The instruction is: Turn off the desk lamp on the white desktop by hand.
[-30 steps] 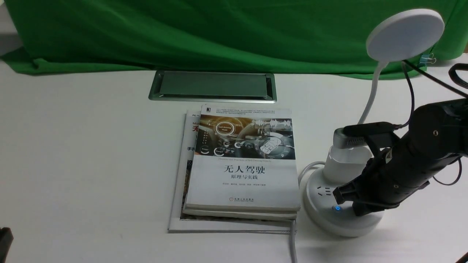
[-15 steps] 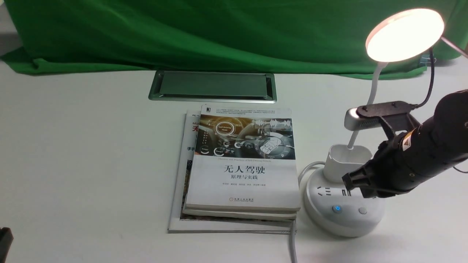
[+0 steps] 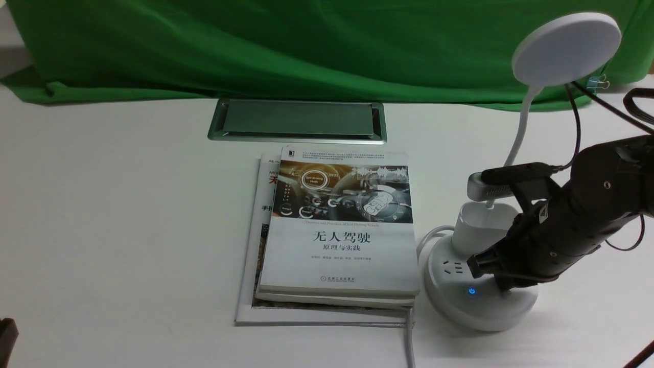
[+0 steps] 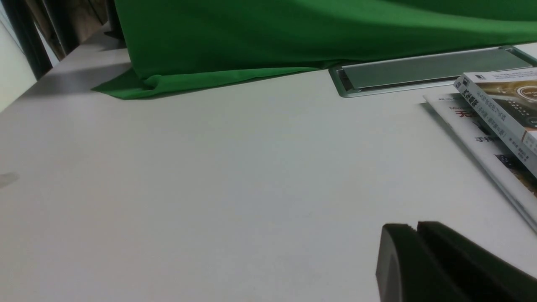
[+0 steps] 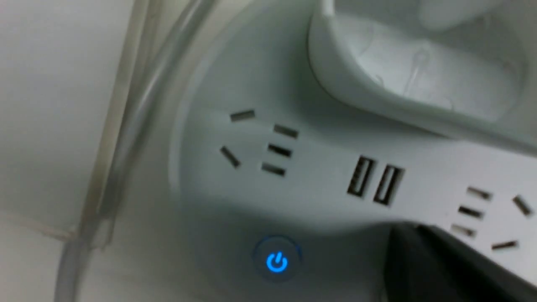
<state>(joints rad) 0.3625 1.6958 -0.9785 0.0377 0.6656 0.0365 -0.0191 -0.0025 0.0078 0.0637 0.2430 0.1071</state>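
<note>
**Desk:** Where is the lamp on your screen?

**Operator:** I have the desk lamp (image 3: 521,128) at the right side of the white desktop (image 3: 127,204), just right of a stack of books (image 3: 340,230). Its disc head (image 3: 566,48) stands high against the green cloth (image 3: 306,46). I see it plain white, giving no light.

**Desk:** And the right arm?

**Operator:** I see the right gripper (image 3: 498,280) angled down onto the lamp's round base (image 3: 460,312), in front of the cup-shaped holder (image 3: 477,225). Its tip is at the base top, just right of the blue power button (image 3: 471,291), which glows. Through the wrist camera I read both fingers (image 5: 444,272) as pressed together with nothing held between them. They sit near the USB slots (image 5: 374,182).

**Desk:** Is it pressing down?

**Operator:** I can't tell. It looks to be in contact with the base, no more than that.

**Desk:** The left side?

**Operator:** I find the left gripper (image 4: 417,235) at the near left of the desktop, well apart from the lamp, jaws closed on nothing. The grey cable hatch (image 3: 297,121) lies behind the books. A white cord (image 3: 409,342) runs past the books' near corner toward me.
</note>
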